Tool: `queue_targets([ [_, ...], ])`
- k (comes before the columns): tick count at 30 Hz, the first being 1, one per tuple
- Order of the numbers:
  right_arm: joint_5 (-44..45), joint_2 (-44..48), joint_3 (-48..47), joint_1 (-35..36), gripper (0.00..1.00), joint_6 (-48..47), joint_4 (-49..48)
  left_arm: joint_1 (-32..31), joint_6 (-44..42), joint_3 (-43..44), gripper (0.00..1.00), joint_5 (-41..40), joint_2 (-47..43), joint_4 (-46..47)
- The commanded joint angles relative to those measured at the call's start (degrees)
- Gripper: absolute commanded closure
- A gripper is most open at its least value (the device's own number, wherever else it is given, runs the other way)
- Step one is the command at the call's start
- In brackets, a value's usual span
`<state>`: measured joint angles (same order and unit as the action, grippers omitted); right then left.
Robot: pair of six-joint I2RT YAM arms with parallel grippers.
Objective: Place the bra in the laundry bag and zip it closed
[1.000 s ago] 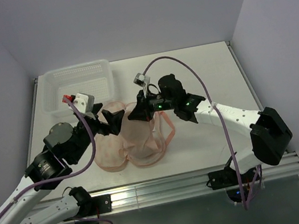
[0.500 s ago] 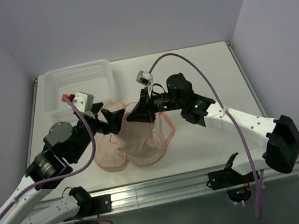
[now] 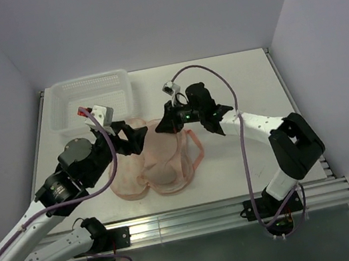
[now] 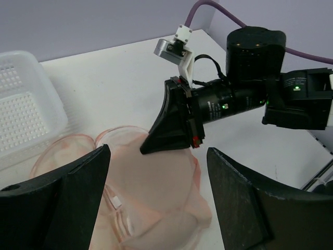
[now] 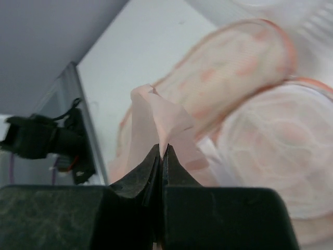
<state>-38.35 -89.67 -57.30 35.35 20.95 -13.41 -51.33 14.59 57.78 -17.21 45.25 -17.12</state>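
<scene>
In the middle of the surface [image 3: 234, 86], the laundry bag [image 3: 129, 179], peach with little red marks, lying open with both round halves showing. On top of its right half, the bra [image 3: 165, 151], a soft pale pink cloth, hanging down onto the bag from its far edge. Right claw [image 3: 160, 128] reaching in from the right, closed tight and pinching that far edge of the bra, with the cloth poking up above the closed tips in the right wrist view. Left claw [image 3: 136, 137] just left of the bra, wide open and holding nothing; hard to tell if touching the cloth. Far on the left, beside the bag, a white basket [image 3: 84, 80] full of little holes. Bag not zipped.
</scene>
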Motion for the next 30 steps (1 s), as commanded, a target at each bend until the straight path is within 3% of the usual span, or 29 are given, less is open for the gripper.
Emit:
queue_targets([
  [1,5.2,-1.91,-3.43,-1.52,1.0,-4.41,0.65,0.27,5.6,0.32,0.19,0.34,-0.08,0.43],
  [10,12.77,-8.5,-10.11,-2.22,1.0,-12.15,6.64,0.18,18.96,-8.81,0.37,-0.81,-0.61,-2.12],
  [16,14.53,-11.49,-12.49,-2.22,0.99,-14.36,8.93,0.18,25.74,-15.5,0.4,-4.05,0.97,-4.5],
  [30,16.81,-9.91,-8.71,-1.34,0.95,-11.81,6.82,0.18,25.75,-22.97,0.52,-4.94,4.93,4.91],
])
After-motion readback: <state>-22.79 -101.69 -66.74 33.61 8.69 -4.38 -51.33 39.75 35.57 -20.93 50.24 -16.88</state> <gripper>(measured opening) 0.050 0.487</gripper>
